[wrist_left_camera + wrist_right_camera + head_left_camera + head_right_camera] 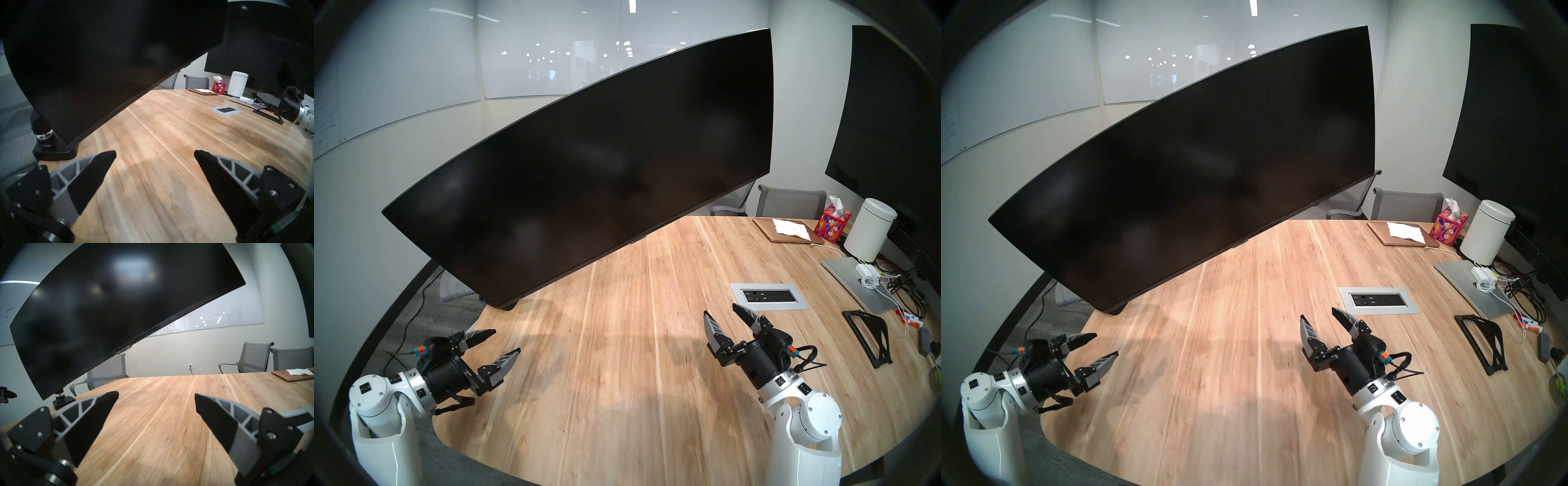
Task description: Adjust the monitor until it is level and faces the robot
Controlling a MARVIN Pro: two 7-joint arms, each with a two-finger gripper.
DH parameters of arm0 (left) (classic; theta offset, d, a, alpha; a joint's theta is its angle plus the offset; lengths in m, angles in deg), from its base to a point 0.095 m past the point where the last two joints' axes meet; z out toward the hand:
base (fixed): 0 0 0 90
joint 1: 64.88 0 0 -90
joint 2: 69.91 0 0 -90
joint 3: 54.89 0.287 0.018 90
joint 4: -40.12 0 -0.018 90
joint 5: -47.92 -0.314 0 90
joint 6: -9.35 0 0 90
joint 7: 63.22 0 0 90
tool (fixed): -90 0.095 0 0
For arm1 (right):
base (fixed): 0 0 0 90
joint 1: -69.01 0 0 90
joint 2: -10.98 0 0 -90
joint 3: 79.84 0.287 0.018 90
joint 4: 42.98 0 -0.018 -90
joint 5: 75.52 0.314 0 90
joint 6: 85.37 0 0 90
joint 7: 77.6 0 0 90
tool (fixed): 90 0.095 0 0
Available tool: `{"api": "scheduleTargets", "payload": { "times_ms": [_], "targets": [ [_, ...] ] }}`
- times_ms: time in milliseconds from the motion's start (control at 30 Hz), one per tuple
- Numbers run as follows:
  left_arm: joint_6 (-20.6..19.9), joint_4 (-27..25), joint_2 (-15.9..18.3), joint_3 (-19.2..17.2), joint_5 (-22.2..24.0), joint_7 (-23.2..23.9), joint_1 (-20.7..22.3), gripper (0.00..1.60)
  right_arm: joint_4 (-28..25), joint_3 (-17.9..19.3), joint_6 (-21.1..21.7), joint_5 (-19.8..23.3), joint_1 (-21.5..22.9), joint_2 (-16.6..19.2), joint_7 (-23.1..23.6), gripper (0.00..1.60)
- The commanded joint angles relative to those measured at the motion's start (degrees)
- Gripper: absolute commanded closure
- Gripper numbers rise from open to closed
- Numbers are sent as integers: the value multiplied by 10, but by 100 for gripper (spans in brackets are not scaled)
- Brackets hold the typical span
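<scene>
The very wide black monitor (585,163) hangs over the far left of the wooden table (619,339), strongly tilted: its left end is low near the tabletop, its right end high. It also shows in the other views (1192,166) (102,50) (110,302). Its clamp base (54,149) (63,401) sits at the table's left edge. My left gripper (507,341) (1105,344) (155,153) is open and empty, near the monitor's low corner without touching it. My right gripper (719,309) (1316,312) (156,394) is open and empty over the table's right middle.
A second dark screen (890,118) on a silver flat base (857,285) stands at the right, with cables, a white canister (870,234), a tissue box (831,225), a closed laptop (785,230) and a black stand (870,336). A power outlet panel (768,297) is set in the table. Grey chairs (248,360) stand behind.
</scene>
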State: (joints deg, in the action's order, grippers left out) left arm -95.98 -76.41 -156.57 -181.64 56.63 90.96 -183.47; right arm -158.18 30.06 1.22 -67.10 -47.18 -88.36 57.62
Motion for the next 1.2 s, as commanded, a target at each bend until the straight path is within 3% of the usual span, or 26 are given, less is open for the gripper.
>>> {"api": "scheduleTargets", "payload": {
  "times_ms": [0, 233, 667, 933, 1167],
  "targets": [
    [-5, -31, -38, 22, -10, -26, -10, 0, -9, 0, -1, 3, 1, 1, 0, 0],
    [13, -49, -97, 42, -28, -90, -15, 0, -9, 0, -1, 3, 1, 1, 0, 0],
    [22, -71, -153, 96, -61, -148, -38, 0, -9, 0, -1, 3, 1, 1, 0, 0],
    [26, -69, -152, 150, -55, -243, -47, 0, -9, 0, -1, 3, 1, 1, 0, 0],
    [-20, -63, -135, 200, -40, -315, -34, 0, -9, 0, -1, 3, 1, 1, 0, 0]
  ]
}}
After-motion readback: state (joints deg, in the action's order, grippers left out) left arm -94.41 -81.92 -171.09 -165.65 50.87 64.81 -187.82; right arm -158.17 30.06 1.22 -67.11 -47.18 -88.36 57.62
